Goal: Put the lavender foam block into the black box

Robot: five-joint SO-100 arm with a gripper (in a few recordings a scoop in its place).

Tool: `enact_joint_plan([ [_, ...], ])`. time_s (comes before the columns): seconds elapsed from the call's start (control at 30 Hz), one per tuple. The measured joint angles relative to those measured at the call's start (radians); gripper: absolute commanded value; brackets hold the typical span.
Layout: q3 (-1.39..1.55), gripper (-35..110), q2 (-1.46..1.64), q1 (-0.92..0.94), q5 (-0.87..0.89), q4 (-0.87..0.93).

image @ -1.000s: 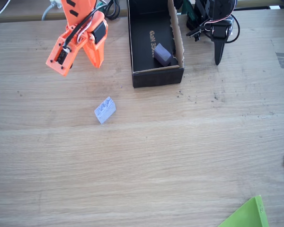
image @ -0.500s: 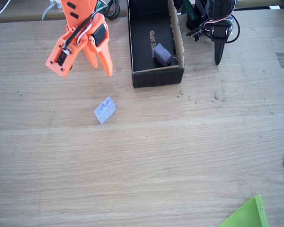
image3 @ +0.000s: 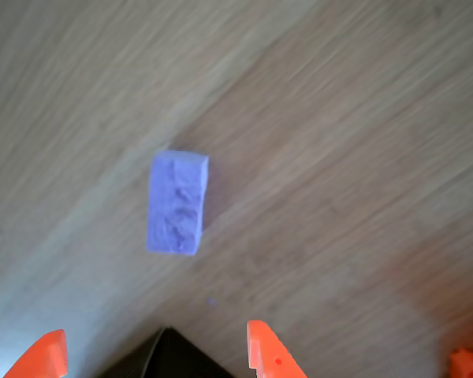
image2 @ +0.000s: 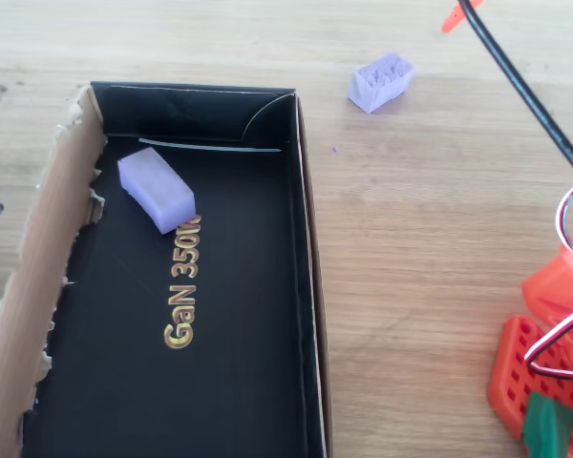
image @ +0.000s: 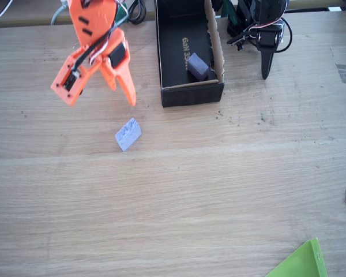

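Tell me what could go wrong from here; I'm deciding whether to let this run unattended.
The open hand hangs short of the lavender foam block, which lies askew on the table; a careless descent could nudge it away. The black box already holds a grey-purple block, so the release might land on that.

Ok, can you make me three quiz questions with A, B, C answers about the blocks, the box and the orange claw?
1. Where is the lavender block?
A. in the box
B. on the table
C. in the gripper

2. How many blocks lie inside the box?
A. none
B. one
C. two

3. How is the gripper?
A. open, empty
B. shut on a block
C. shut, empty

Answers:
1 B: it lies on bare wood, apart from the box.
2 B: one darker block sits by the gold lettering.
3 A: its fingers are spread above the table, nothing between them.
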Motion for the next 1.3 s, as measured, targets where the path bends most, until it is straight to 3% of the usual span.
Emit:
enact_joint_plan([
  [1.3,-0.002,26,-0.371,-0.002,0.023,-0.221],
])
